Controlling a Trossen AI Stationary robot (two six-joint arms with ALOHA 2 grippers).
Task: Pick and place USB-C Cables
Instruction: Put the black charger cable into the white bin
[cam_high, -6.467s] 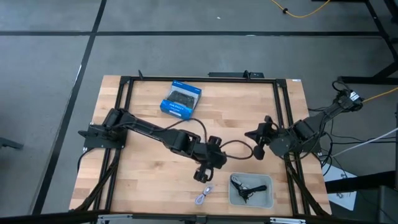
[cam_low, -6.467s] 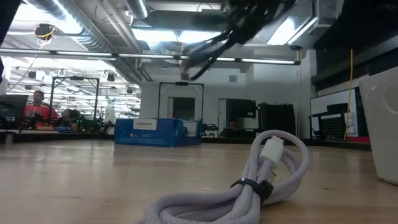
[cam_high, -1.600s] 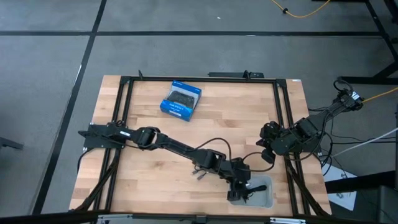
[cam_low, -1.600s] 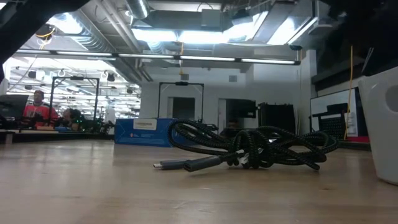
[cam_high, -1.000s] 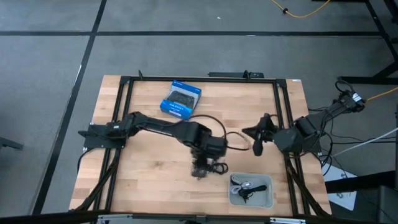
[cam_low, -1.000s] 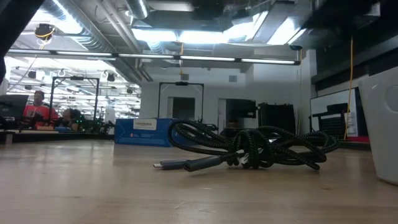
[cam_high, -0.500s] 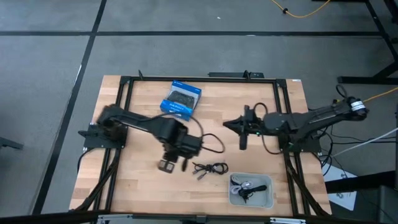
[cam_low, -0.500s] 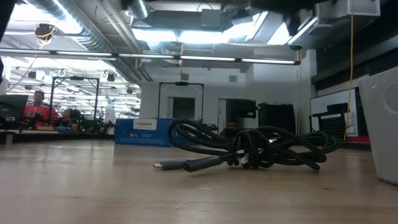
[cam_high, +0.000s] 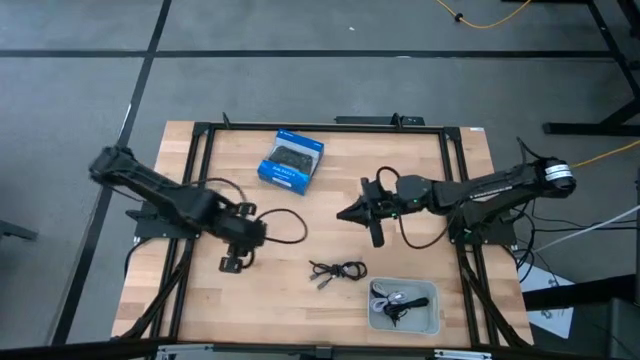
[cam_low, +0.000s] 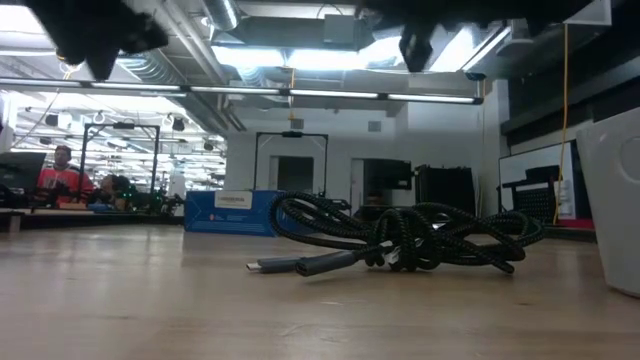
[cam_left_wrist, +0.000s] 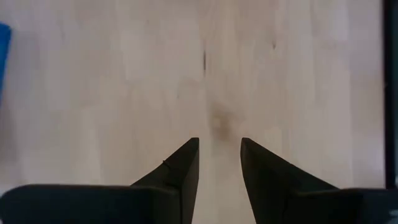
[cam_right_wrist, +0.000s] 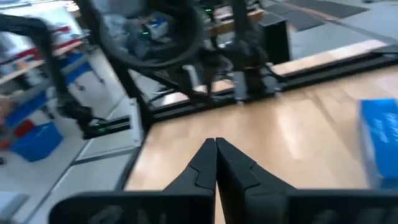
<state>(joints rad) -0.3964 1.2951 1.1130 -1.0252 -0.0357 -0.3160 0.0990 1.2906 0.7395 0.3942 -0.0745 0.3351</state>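
Lying loose on the wooden table, a black USB-C cable sits just beside the grey bin, on the side nearer the blue box. More cables, black and light grey, are tangled inside the bin; their count is hard to make out. The left gripper hovers well apart from the bin, fingers slightly parted and empty. The right gripper hangs between box and bin, fingers pressed together, holding nothing.
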